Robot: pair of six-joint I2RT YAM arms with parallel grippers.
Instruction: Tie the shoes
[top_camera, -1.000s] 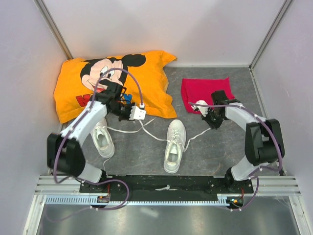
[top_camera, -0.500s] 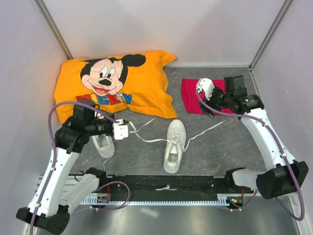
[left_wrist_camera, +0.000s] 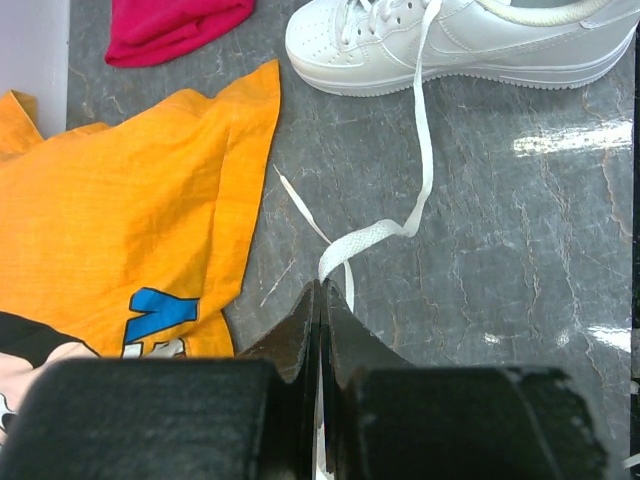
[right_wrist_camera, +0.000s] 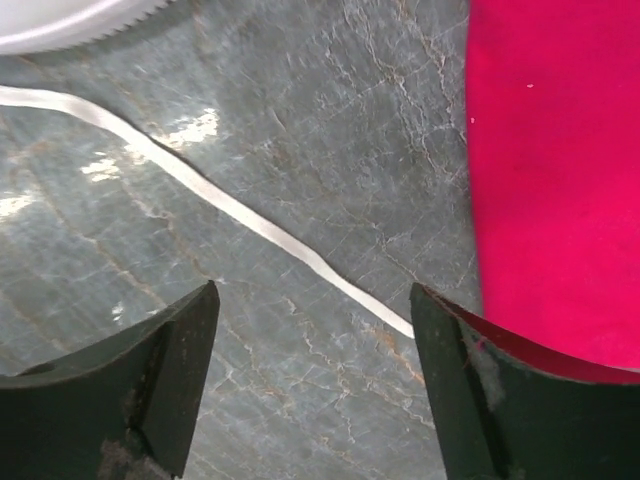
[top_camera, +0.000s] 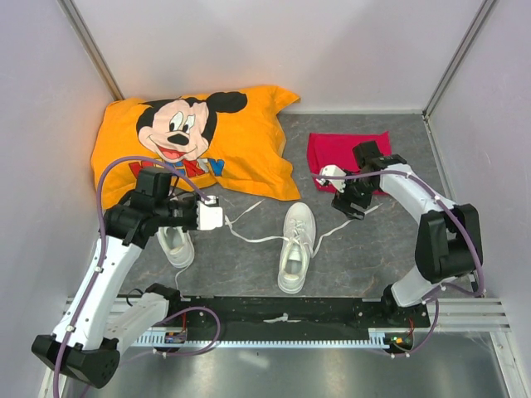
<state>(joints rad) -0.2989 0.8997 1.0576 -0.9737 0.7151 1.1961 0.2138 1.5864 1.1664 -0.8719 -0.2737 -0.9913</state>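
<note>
My left gripper (left_wrist_camera: 320, 300) pinched tight on a flat white lace (left_wrist_camera: 424, 140), my right gripper (right_wrist_camera: 313, 305) splayed wide over another ribbon-thin lace (right_wrist_camera: 200, 188), marbled grey tabletop (right_wrist_camera: 330, 90)

Lab test cell: white panels (top_camera: 249, 50), aluminium rail (top_camera: 282, 336).

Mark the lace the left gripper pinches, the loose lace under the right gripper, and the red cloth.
Pinched lace (left_wrist_camera: 424, 140): left wrist view, mid-span.
Loose lace (right_wrist_camera: 250, 222): right wrist view, middle of strip.
Red cloth (top_camera: 332, 149): top external view, bare left half.
</note>
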